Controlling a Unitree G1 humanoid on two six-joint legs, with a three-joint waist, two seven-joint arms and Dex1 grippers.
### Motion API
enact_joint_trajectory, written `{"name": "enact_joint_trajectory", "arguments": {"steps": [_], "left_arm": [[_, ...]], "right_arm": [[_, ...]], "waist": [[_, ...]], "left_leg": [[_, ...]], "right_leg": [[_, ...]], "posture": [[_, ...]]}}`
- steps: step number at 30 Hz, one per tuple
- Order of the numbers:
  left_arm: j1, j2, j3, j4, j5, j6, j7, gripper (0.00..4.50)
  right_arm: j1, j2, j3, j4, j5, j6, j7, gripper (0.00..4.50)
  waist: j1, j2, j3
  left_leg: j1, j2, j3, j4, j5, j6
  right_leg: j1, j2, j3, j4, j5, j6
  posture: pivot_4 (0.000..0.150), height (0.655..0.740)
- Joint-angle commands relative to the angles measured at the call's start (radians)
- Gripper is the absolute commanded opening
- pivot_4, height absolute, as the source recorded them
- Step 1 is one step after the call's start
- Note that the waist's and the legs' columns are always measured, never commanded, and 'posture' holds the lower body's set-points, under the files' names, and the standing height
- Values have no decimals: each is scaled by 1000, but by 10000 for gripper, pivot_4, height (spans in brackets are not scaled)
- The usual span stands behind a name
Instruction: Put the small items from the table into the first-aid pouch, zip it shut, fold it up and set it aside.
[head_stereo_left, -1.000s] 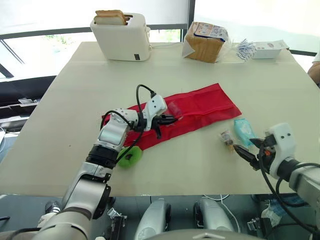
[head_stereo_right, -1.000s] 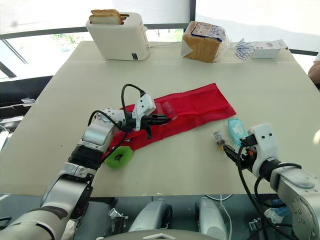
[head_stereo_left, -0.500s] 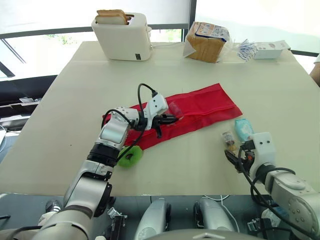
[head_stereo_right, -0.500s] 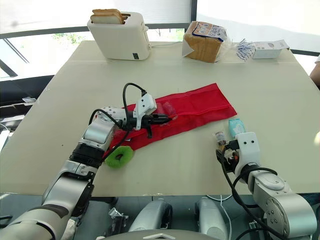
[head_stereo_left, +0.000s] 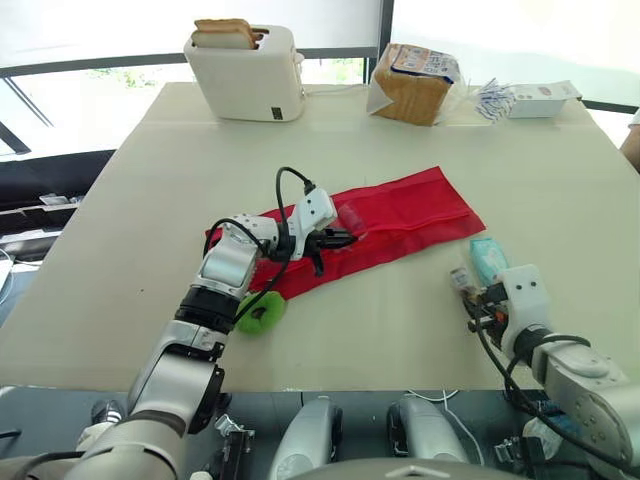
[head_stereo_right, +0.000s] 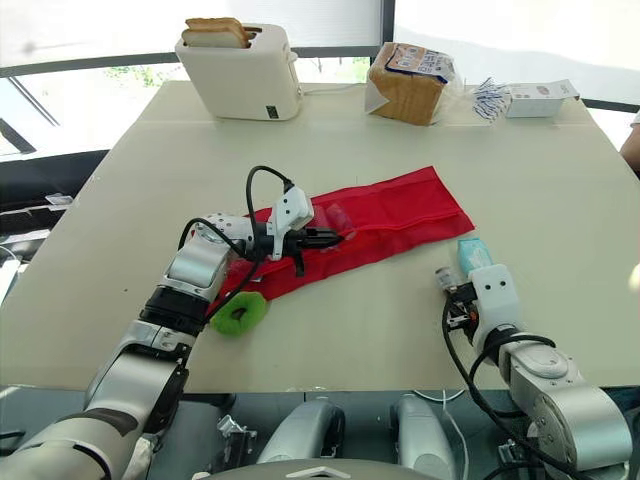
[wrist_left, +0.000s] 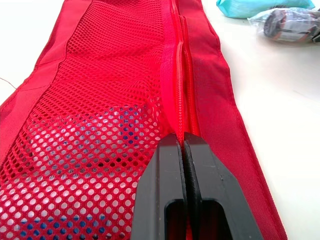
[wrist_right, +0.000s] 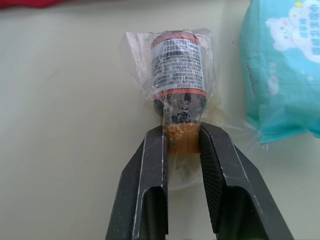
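Red pouch (head_stereo_left: 410, 210), zipper edge pinched in the left jaws, lies on the surface left of the wrapped vial (wrist_right: 177, 70); right jaws clasp its cap end, long axis running straight ahead of them.

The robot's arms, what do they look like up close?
The left arm and right arm are rounded silver-grey shells with black joint rings. Each wrist carries a white housing with a looping black cable. The left gripper and right gripper have two flat black fingers, tapered, slotted at the base.
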Motion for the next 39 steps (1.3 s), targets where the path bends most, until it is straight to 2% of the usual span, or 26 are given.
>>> {"name": "enact_joint_trajectory", "arguments": {"steps": [1, 5, 7, 13, 18, 24, 30, 35, 39], "left_arm": [[-20, -1, 6, -13, -3, -15, -5, 0], [-28, -4, 9, -3, -5, -18, -8, 0], [-33, -8, 9, 5, -6, -21, -9, 0], [-42, -28, 16, 2, -19, -10, -11, 0], [-35, -41, 26, -24, -30, 1, -7, 0], [-26, -52, 31, -49, -39, 12, 2, 0], [-9, -51, 27, -85, -59, 34, -5, 0], [22, -30, 3, -119, -55, 42, -36, 0], [33, -21, -8, -122, -49, 33, -47, 0]], "right_arm": [[53, -64, -112, -89, 53, -44, 97, 3710], [106, -111, -216, -115, 126, -49, 195, 3710], [37, -97, -206, -97, 167, -22, 191, 3710], [-256, 26, 57, 59, 136, 44, 46, 3710], [-432, 123, 264, 309, 21, -27, -59, 3710], [-535, 168, 335, 458, -38, -91, -74, 3710], [-585, 232, 308, 557, -75, -155, -103, 3710], [-613, 384, 187, 631, -46, -184, -168, 3710], [-626, 403, 186, 673, -78, -202, -186, 3710]], "waist": [[0, 0, 0], [1, 0, 0], [-3, 0, 0], [-2, 0, 0], [-2, 0, 0], [-4, 0, 0], [-6, 0, 0], [-8, 0, 0], [-8, 1, 0]], "left_leg": [[0, 0, 0, 0, 0, 0], [1, 0, 0, 0, 0, 0], [2, 0, -1, 1, 0, 0], [5, 1, -1, -1, 0, 0], [2, -1, -2, 2, 0, 0], [1, -1, -3, 1, 0, 0], [1, -1, -3, 1, 0, 0], [1, -1, -3, 1, 0, 0], [1, -1, -3, 1, 0, 0]], "right_leg": [[0, 0, 0, 0, 0, 0], [2, 0, -1, -1, 0, 0], [4, 0, -1, -1, 0, 0], [5, 1, -1, -1, 0, 0], [3, 0, 0, -1, 0, 0], [3, 0, -1, -1, 0, 0], [2, 0, -1, -1, 0, 0], [2, 0, -1, -1, 0, 0], [2, 0, -1, -1, 0, 0]], "posture": [[1500, 7400], [1500, 7400], [1500, 7400], [1500, 7400], [1500, 7400], [1500, 7400], [1500, 7400], [1500, 7400], [1500, 7400]]}}
